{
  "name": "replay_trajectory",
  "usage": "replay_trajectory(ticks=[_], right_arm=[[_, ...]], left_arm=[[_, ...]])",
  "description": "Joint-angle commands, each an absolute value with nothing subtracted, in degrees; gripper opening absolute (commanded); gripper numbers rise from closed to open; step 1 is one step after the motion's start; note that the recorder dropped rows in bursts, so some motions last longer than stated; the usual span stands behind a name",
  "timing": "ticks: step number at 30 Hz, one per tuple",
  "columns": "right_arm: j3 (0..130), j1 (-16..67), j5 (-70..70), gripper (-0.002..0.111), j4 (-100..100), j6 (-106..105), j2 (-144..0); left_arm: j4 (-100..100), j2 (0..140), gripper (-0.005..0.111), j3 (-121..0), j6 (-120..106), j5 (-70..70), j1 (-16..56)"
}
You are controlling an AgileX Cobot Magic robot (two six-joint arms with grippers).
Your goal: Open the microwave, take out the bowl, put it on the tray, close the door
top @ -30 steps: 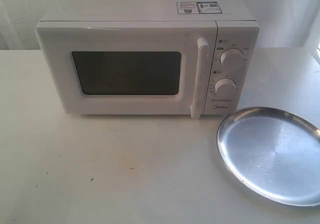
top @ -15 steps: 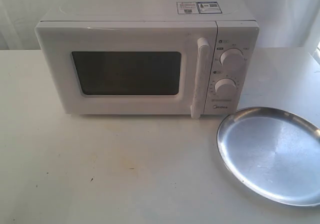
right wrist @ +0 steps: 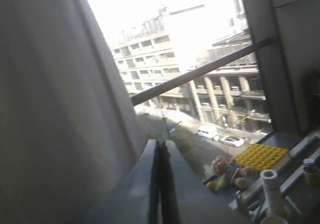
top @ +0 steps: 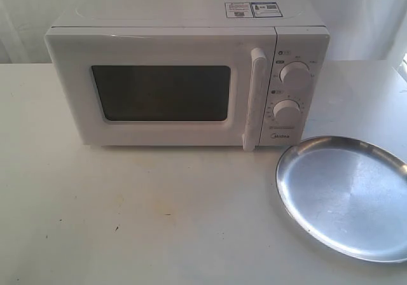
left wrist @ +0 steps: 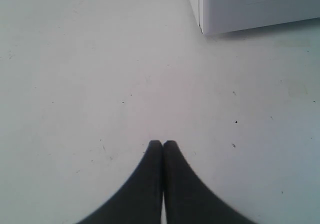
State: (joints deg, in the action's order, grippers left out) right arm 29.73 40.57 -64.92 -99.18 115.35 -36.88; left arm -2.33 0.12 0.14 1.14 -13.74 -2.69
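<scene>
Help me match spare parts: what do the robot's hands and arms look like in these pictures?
The left hand shows two smooth matte black fingers, wide at the base and curving in to slim rounded tips. The right hand has the same tapered shape but looks dark grey and blurred. No cables or markings show, and the arms themselves are out of every view.
</scene>
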Motion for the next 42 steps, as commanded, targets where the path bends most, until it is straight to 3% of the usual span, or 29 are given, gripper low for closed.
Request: replay_trajectory(ticks=[1,8,13,24,28,32,37,42], right_arm=[[33.17,40.41,-48.08,0.0,-99.95,113.71,-46.28],[45.38,39.87,-22.7,0.0,-99.95,85.08,-64.98],[50.82,38.19,-19.53,0.0,-99.95,67.17,-67.9],[63.47,12.07,-21.25,0.0,-99.95,64.73,-67.49],[69.12,7.84,-18.09,0.0,-99.95,75.84,-68.88],[72.2,7.84,-0.64,0.0,-98.74,88.92,-69.32],[71.14,7.84,38.12,0.0,-99.95,86.98,-72.89],[66.42,7.68,47.64,0.0,-99.95,82.94,-77.8]], left_arm=[[-1.77,0.0,0.0,0.0,1.23,-14.08,-2.5],[-1.77,0.0,0.0,0.0,1.23,-14.08,-2.5],[-1.77,0.0,0.0,0.0,1.23,-14.08,-2.5],[-1.77,0.0,0.0,0.0,1.23,-14.08,-2.5],[-1.77,0.0,0.0,0.0,1.23,-14.08,-2.5],[-1.77,0.0,0.0,0.0,1.23,-14.08,-2.5],[-1.77,0.0,0.0,0.0,1.23,-14.08,-2.5],[-1.77,0.0,0.0,0.0,1.23,-14.08,-2.5]])
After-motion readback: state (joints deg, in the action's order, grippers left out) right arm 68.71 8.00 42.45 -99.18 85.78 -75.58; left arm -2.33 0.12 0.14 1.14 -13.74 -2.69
